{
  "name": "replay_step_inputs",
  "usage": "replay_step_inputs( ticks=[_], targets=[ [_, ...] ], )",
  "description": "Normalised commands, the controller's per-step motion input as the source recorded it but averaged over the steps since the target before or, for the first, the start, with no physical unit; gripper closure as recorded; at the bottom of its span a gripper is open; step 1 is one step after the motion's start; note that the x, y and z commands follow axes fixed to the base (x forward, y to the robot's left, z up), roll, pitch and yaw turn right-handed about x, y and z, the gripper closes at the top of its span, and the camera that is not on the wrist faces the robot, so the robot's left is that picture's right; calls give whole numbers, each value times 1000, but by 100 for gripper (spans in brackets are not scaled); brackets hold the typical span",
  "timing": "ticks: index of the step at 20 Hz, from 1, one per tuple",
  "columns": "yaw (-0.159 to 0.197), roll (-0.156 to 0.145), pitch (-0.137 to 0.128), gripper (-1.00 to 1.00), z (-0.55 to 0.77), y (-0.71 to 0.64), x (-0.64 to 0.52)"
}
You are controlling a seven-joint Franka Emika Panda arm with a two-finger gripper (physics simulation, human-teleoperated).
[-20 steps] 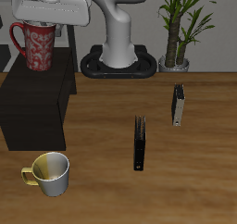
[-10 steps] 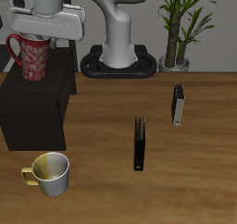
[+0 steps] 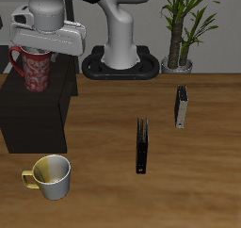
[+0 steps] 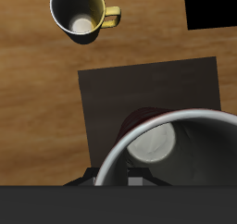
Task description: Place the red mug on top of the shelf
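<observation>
The red mug (image 3: 37,71) is dark red with a pale mottled pattern and stands upright over the flat top of the black shelf (image 3: 28,119), nearer its front edge. My gripper (image 3: 42,47) is shut on the mug's rim from above. I cannot tell whether the mug's base touches the shelf top. In the wrist view the mug's grey-white inside (image 4: 153,146) fills much of the picture, with the dark shelf top (image 4: 120,91) under it.
A grey mug with a yellow handle (image 3: 51,176) stands on the table in front of the shelf and also shows in the wrist view (image 4: 80,11). A black book (image 3: 142,145) and a grey book (image 3: 181,107) stand mid-table. A potted plant (image 3: 179,29) stands at the back.
My gripper has come down with the red mug, from well above the shelf to close over its top.
</observation>
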Motion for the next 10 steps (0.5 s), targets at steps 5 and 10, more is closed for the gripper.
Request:
replay_step_inputs(
  ticks=[5,10],
  targets=[
    [-37,-47,10,-100,-219,-132,31],
    [-20,-1,12,-100,-115,8,-20]
  ],
)
